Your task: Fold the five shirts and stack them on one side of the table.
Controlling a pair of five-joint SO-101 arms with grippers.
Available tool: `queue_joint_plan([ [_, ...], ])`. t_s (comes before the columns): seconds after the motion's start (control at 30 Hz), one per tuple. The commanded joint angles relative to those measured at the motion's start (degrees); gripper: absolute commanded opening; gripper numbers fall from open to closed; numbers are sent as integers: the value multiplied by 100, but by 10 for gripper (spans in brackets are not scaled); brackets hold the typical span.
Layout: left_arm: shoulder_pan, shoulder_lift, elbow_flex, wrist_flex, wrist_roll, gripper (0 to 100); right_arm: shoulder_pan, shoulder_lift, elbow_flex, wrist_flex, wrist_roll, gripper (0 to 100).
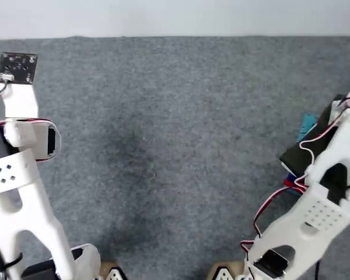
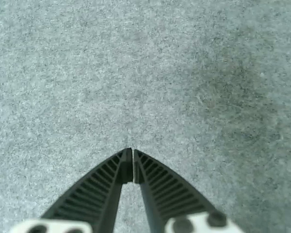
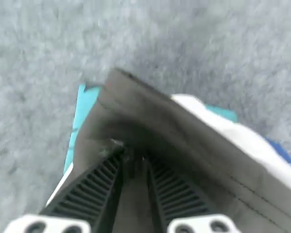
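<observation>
A pile of folded shirts (image 1: 300, 153) sits at the right edge of the grey desk (image 1: 163, 116). The dark shirt (image 3: 150, 126) lies on top. A white shirt (image 3: 223, 126), a blue-green shirt (image 3: 83, 109) and a blue shirt (image 3: 282, 154) peek out underneath.

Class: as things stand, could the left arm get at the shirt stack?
Probably not: the shirt stack lies under the right gripper, at the far side of the table from the left gripper.

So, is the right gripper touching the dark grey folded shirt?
Touching. In the right wrist view the right gripper pinches the dark grey folded shirt, which puckers at its tips.
</observation>
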State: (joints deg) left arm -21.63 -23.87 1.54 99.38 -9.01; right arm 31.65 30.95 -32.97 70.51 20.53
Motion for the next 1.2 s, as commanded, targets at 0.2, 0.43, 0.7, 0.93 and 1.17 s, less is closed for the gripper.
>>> queue_joint_plan([
  [0.2,35,-193,-31,114,-9,13,602,-1393,-290,1305,-18,43],
  [0.43,35,-193,-31,114,-9,13,1833,-426,-281,532,958,43],
  [0.7,35,-185,-31,114,-9,13,1956,347,-862,453,1240,39],
  [0.93,35,-185,-31,114,-9,13,1077,-330,-2022,2229,1231,39],
  [1.17,35,-185,-13,114,-9,13,215,215,-1855,1165,1222,39],
])
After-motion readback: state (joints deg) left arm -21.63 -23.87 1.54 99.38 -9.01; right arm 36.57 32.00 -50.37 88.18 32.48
